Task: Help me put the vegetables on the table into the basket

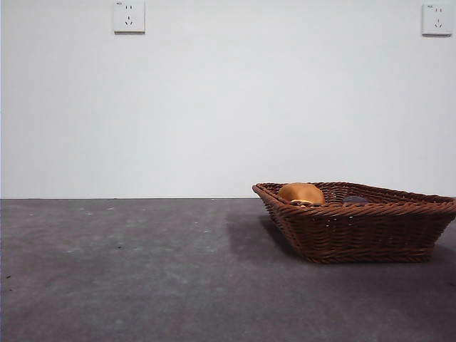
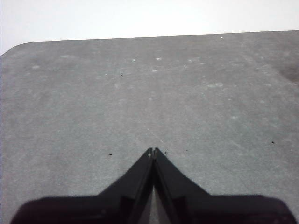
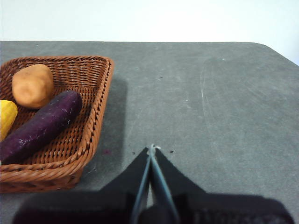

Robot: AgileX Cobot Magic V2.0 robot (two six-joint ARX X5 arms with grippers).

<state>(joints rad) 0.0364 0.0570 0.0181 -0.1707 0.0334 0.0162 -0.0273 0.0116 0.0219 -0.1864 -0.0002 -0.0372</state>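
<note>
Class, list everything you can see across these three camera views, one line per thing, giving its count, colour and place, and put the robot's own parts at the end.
Basket: one, brown woven wicker, on the table, holding all three vegetables.
Potato: one, orange-brown, inside the basket, next to the eggplant.
Eggplant: one, dark purple, lying lengthwise inside the basket.
Corn cob: one, yellow, inside the basket, cut off by the edge of the right wrist view.
Table: one, dark grey and speckled, under the basket.
Wall sockets: two, white, high on the white wall.
Left pincer: one, black, jaws shut, over bare table.
Right pincer: one, black, jaws shut, over the table beside the basket.
</note>
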